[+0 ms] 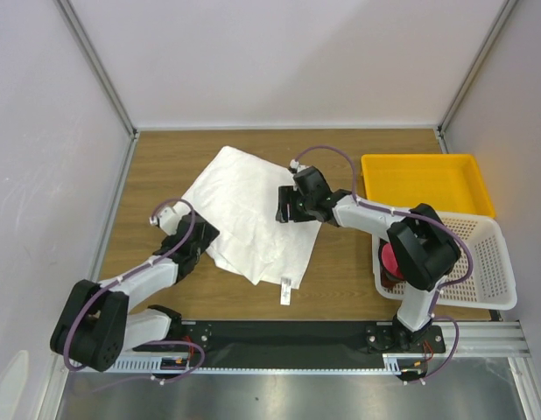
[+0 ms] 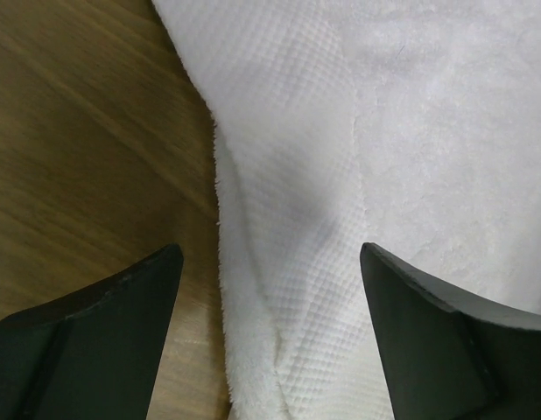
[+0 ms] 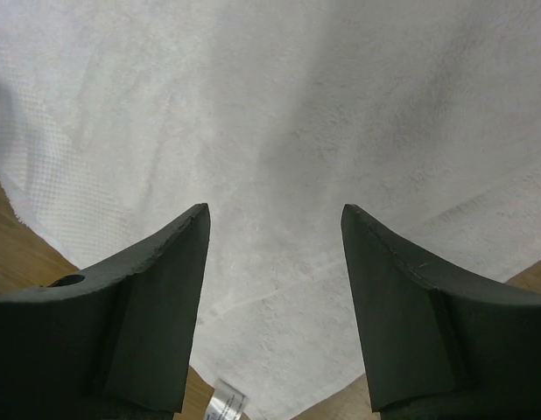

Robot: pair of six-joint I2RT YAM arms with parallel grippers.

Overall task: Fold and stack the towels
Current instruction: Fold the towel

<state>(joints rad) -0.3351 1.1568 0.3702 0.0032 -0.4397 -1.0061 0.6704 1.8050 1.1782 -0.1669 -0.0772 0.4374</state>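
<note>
The large white towel [image 1: 249,210] lies spread on the wooden table, its small tag [image 1: 286,291] at the near corner. My left gripper [image 1: 203,234] is open at the towel's left edge; in the left wrist view [image 2: 270,262] its jaws straddle a folded edge of the towel [image 2: 358,157] without closing on it. My right gripper [image 1: 288,208] is open over the towel's right part; in the right wrist view [image 3: 275,219] it hangs above the cloth [image 3: 279,105], with the tag [image 3: 225,404] below. A magenta-pink towel [image 1: 389,255] and a reddish-brown one [image 1: 394,276] lie in the basket, mostly hidden by my right arm.
A yellow tray [image 1: 425,181] stands at the back right. A white perforated basket [image 1: 489,262] stands at the front right, next to my right arm's base. Bare wood [image 2: 78,157] shows left of the towel. Walls enclose the table on three sides.
</note>
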